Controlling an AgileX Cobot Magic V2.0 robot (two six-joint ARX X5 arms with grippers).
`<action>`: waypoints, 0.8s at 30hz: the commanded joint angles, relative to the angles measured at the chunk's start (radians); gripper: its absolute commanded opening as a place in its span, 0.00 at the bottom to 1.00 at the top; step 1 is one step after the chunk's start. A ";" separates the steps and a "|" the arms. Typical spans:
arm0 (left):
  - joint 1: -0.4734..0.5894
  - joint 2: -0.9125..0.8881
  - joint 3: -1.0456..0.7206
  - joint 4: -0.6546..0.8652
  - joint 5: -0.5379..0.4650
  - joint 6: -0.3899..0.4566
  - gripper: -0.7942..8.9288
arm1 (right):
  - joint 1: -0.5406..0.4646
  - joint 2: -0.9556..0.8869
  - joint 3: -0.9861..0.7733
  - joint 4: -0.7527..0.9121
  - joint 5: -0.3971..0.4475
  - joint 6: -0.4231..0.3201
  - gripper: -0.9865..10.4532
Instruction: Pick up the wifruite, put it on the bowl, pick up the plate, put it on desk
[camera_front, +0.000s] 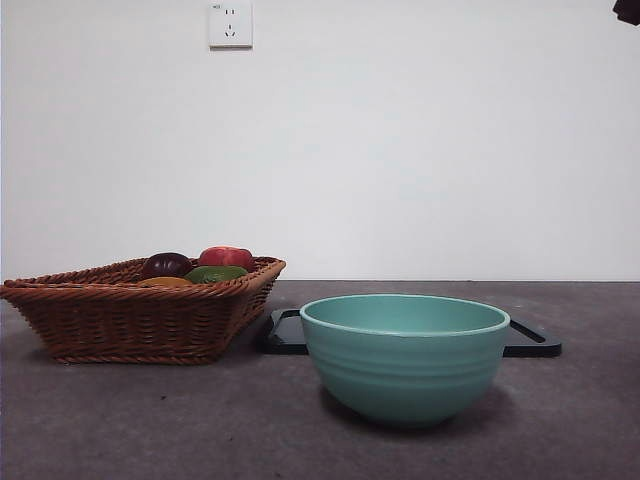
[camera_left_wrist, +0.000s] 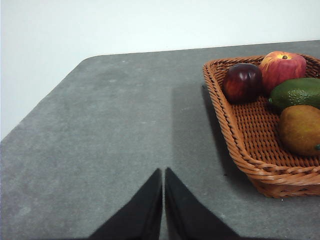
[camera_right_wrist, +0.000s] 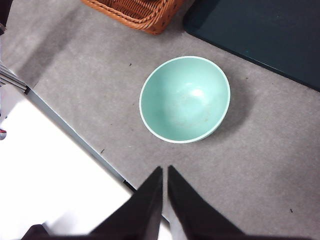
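The wifruite (camera_left_wrist: 300, 130), a brownish-orange oval fruit, lies in a wicker basket (camera_left_wrist: 235, 125) beside a green fruit, a dark purple one and a red one. In the front view the wifruite (camera_front: 165, 282) only peeks over the basket (camera_front: 130, 315) rim. The mint-teal bowl (camera_front: 405, 360) stands empty on the desk (camera_front: 150, 430), right of the basket. My left gripper (camera_left_wrist: 163, 172) hovers shut and empty above bare desk, off to one side of the basket. High and off to one side of the bowl (camera_right_wrist: 185, 98), my right gripper (camera_right_wrist: 165, 170) is shut and empty. A flat black plate-like tray (camera_front: 530, 340) lies behind the bowl.
The dark tray (camera_right_wrist: 260, 30) sits past the bowl and close to the basket corner (camera_right_wrist: 145, 15). The desk's front edge (camera_right_wrist: 75, 135) runs near the bowl. A black arm tip (camera_front: 628, 10) shows at the front view's top right corner.
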 joint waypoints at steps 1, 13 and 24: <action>0.003 -0.002 -0.021 -0.007 -0.002 -0.010 0.09 | 0.005 0.006 0.014 0.008 -0.001 -0.011 0.09; 0.003 -0.002 -0.021 -0.007 -0.002 -0.010 0.09 | 0.005 0.006 0.014 0.008 -0.001 -0.011 0.09; 0.003 -0.002 -0.021 -0.007 -0.002 -0.010 0.09 | -0.223 -0.082 -0.022 0.226 0.063 -0.143 0.09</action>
